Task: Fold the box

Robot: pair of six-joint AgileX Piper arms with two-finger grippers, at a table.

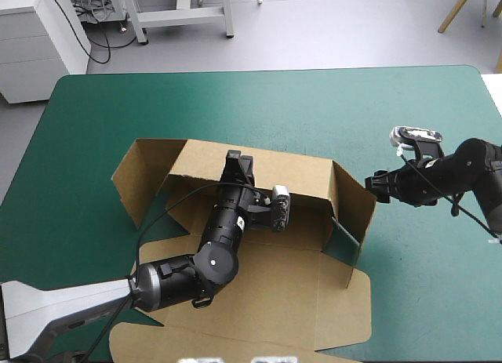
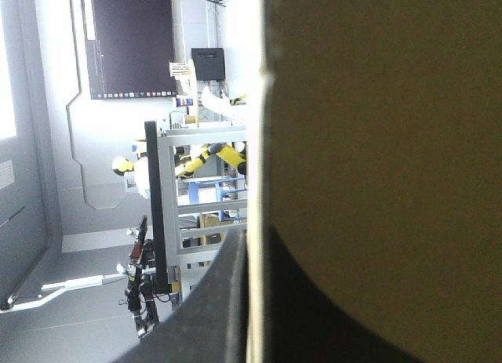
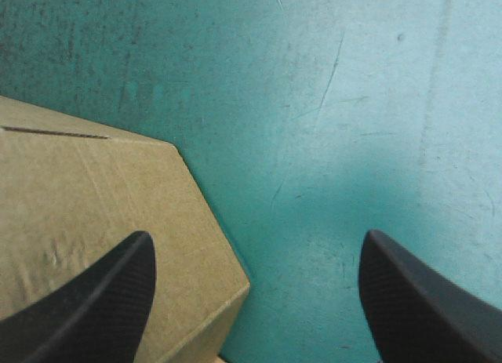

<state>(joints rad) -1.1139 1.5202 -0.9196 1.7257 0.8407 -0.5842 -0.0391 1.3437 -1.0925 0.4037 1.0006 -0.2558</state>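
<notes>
The brown box [image 1: 274, 288] lies on the teal-green cover as a cut sheet. Its back wall [image 1: 282, 171] and right side flap [image 1: 351, 210] stand raised, and its lid lies flat toward the near edge. My left gripper [image 1: 235, 161] reaches over the base to the back wall's top edge. In the left wrist view the board [image 2: 376, 143] runs between its black fingers [image 2: 212, 308], so my left gripper [image 2: 255, 300] is shut on it. My right gripper [image 1: 376, 186] is just outside the right flap. It [image 3: 257, 237] stands open, with the flap's corner [image 3: 94, 190] between its fingers.
A left side flap [image 1: 140, 175] angles outward from the back wall. Bare teal-green cover [image 1: 314, 104] stretches beyond the back wall to the far edge and to the right of the box [image 3: 329, 104]. A white surface [image 1: 492, 88] borders the table's right edge.
</notes>
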